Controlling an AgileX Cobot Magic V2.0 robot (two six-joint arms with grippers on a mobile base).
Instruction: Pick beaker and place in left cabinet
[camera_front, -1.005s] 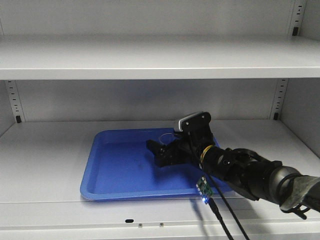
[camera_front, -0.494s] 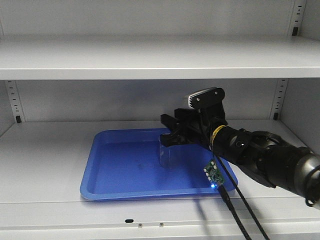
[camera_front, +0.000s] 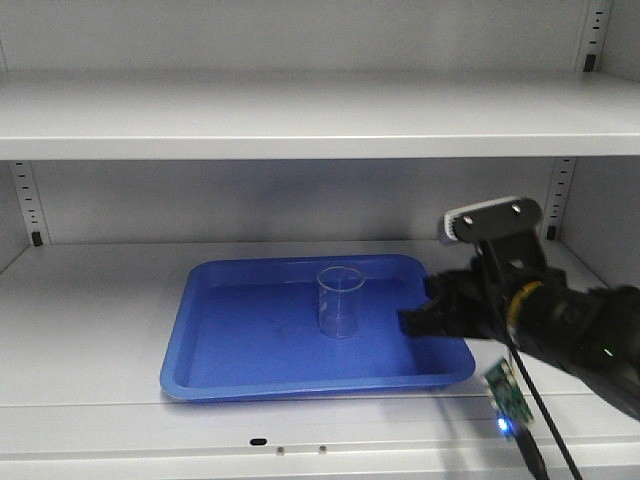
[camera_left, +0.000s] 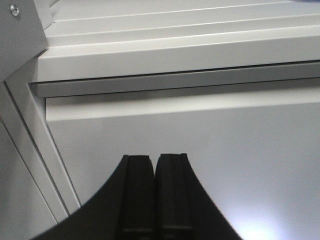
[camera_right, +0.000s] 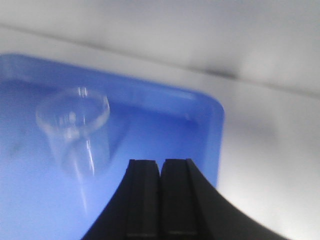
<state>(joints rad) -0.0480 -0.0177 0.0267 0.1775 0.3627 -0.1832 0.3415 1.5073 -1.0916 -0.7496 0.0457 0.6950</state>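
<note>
The beaker (camera_front: 340, 300), a small clear glass, stands upright and free in the middle of a blue tray (camera_front: 235, 340) on the left cabinet's lower shelf (camera_front: 90, 300). My right gripper (camera_front: 410, 322) hovers over the tray's right end, a hand's width right of the beaker and apart from it. In the right wrist view its jaws (camera_right: 160, 161) are pressed together and hold nothing, with the beaker (camera_right: 75, 127) off to their upper left on the tray (camera_right: 165, 132). My left gripper (camera_left: 154, 156) is shut and empty, facing pale cabinet panels (camera_left: 175, 50).
An upper shelf (camera_front: 300, 115) spans the cabinet above the tray. Peg-hole strips (camera_front: 557, 195) run up the back corners. The right arm's cables and a small lit circuit board (camera_front: 508, 398) hang by the shelf's front edge.
My right gripper let go of the beaker, rose, then drew back to the right and toward the shelf front. The beaker stays standing on the tray.
</note>
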